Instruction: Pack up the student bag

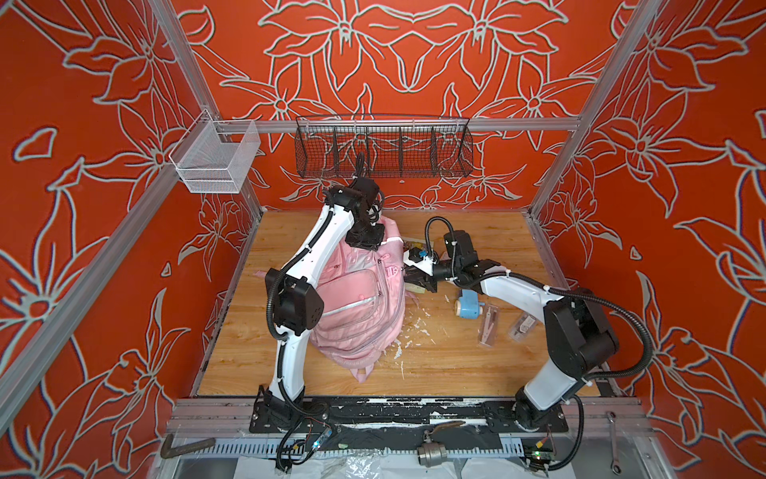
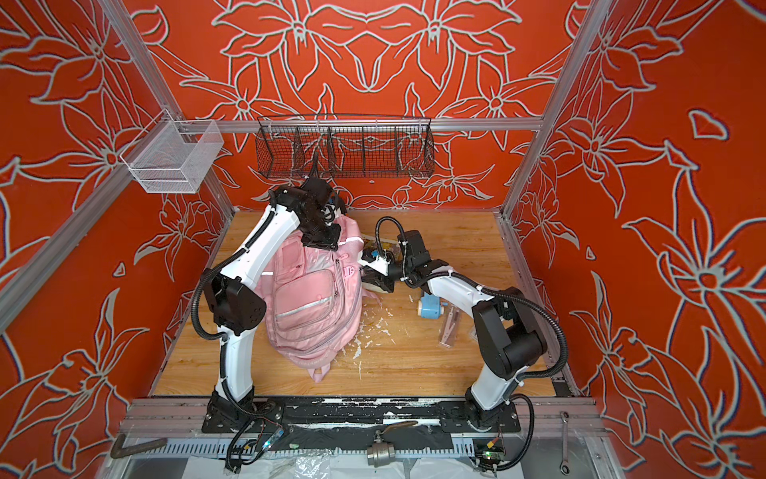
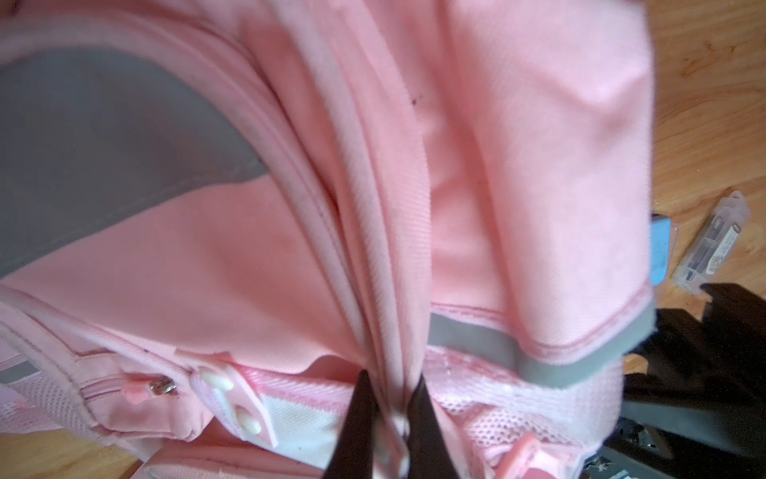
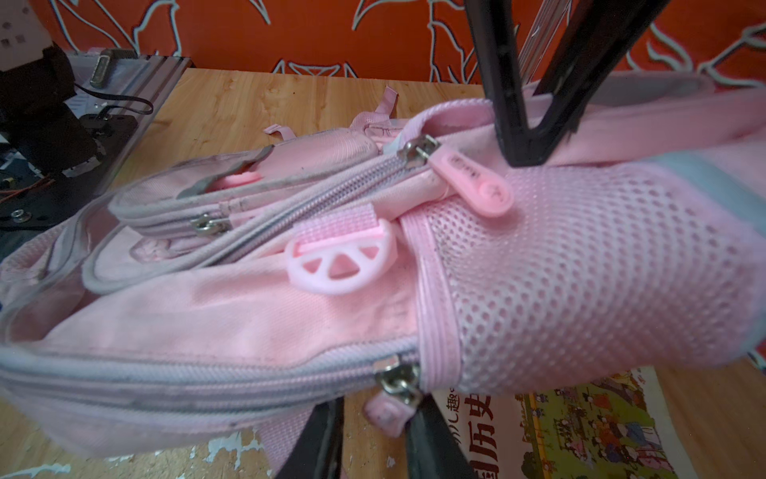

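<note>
Pink bag slumped on desk, centre in both top views. Left pincer clamped on seam fold at bag's top. Right pincer part-open astride zip pull. Best: pinch tab squarely, draw along track, left holding fabric taut.

Pale pink backpack with silvery strips lies front-up on a wooden table, left of centre, top end raised toward twelve o'clock, bottom toward six.

the student bag is matt woven cloth with a mesh pocket and metal zip sliders; the surface is smooth, wood-grained.
</note>
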Tool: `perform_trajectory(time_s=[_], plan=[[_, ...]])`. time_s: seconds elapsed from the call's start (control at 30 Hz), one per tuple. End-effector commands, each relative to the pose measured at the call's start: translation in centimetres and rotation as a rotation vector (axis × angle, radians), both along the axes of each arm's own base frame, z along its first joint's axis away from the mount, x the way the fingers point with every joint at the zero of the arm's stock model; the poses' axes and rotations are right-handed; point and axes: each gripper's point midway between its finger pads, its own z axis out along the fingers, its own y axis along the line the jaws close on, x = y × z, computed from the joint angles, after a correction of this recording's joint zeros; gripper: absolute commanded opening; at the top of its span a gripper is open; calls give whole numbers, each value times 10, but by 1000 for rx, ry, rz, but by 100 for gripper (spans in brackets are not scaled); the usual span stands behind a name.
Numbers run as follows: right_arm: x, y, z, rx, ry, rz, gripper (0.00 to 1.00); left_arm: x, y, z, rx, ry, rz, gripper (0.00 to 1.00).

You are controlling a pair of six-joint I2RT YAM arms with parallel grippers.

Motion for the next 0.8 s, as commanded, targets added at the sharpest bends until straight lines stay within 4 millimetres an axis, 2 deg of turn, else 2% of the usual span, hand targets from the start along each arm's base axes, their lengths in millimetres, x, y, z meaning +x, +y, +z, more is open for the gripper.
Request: perform_trajectory(time_s=[0.0, 0.1, 0.3, 0.43, 0.53, 0.63, 0.77], plan=[[-8, 2, 14, 52, -29, 33, 23, 6, -10, 32, -77, -101, -3, 0], [-8, 1, 12, 45, -20, 25, 15, 6, -8, 33, -78, -104, 9, 0], [-4, -2, 12, 48, -30, -21, 6, 10, 4, 37, -99, -107, 76, 0], [-5, -5, 8, 24, -25, -38, 0, 16, 11, 45, -181, -113, 151, 0], [-12, -6, 1, -26, -7, -38, 0, 25, 14, 51, -246, -127, 224, 0], [-28, -3, -5, -83, -3, -19, 0, 36, 18, 56, -309, -139, 308, 0], [-45, -5, -11, -193, 0, -50, 0, 53, 31, 62, -371, -155, 447, 0]])
